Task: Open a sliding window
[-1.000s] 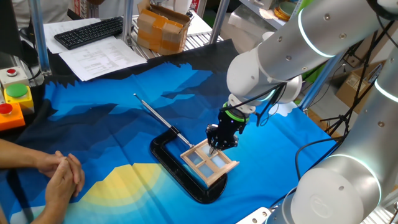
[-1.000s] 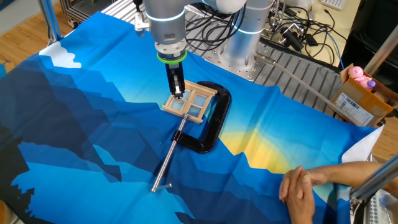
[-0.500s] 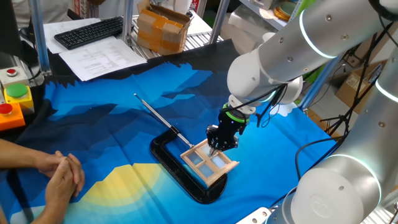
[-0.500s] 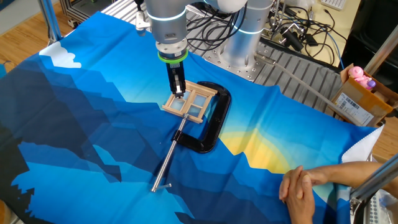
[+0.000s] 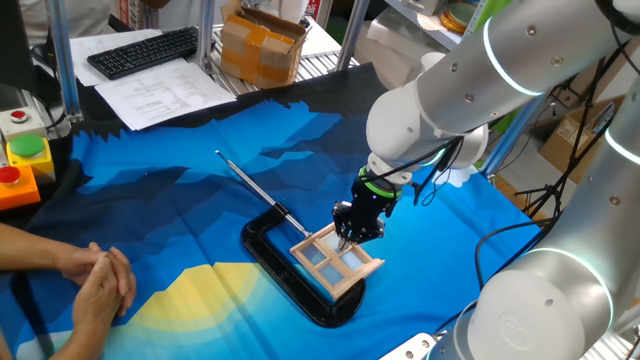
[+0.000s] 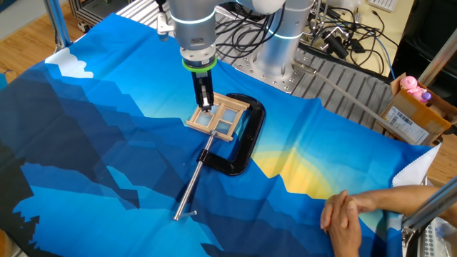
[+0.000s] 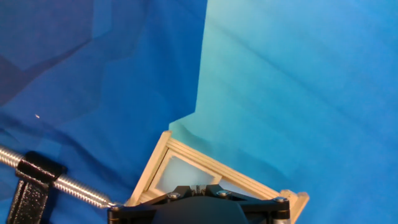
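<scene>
The sliding window (image 5: 340, 262) is a small light wood frame with pale bluish panes, held in a black C-shaped clamp (image 5: 283, 283) on the blue cloth. It also shows in the other fixed view (image 6: 221, 119) and in the hand view (image 7: 166, 163). My gripper (image 5: 343, 239) points straight down with its narrow fingers together, their tips on the window's far corner pane (image 6: 206, 109). In the hand view the fingers (image 7: 198, 189) sit closed over the pane, and the lower part of the window is hidden behind the hand.
The clamp's metal rod (image 6: 193, 187) runs out over the cloth, away from the window. A person's folded hands (image 5: 98, 281) rest at the cloth's edge. Red and green buttons (image 5: 22, 150), a keyboard (image 5: 140, 50) and a cardboard box (image 5: 262, 45) stand behind.
</scene>
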Robot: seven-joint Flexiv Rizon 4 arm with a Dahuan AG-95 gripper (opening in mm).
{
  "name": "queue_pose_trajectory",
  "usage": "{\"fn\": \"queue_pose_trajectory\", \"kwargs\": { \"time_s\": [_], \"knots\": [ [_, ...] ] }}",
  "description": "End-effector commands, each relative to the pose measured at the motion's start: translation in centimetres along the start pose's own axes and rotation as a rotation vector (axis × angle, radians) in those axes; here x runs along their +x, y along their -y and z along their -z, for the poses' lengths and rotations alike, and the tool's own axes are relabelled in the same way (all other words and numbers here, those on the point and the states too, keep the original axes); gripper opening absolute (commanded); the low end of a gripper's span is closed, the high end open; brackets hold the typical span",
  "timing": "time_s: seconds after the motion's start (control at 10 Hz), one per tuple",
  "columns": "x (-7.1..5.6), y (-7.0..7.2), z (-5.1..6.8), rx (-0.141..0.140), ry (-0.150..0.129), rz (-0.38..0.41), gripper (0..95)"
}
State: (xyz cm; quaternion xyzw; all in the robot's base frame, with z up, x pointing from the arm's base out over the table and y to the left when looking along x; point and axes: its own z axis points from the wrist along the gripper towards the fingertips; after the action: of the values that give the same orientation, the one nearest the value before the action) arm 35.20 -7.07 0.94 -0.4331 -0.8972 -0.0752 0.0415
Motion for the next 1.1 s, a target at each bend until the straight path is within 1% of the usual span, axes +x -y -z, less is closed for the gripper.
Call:
{"fn": "queue_pose_trajectory", "kwargs": {
  "time_s": [0.1, 1.1],
  "knots": [
    [0.11, 0.21, -0.12, 0.002, 0.009, 0.0, 0.0],
    [0.11, 0.21, -0.08, 0.009, 0.016, -0.012, 0.0]
  ]
}}
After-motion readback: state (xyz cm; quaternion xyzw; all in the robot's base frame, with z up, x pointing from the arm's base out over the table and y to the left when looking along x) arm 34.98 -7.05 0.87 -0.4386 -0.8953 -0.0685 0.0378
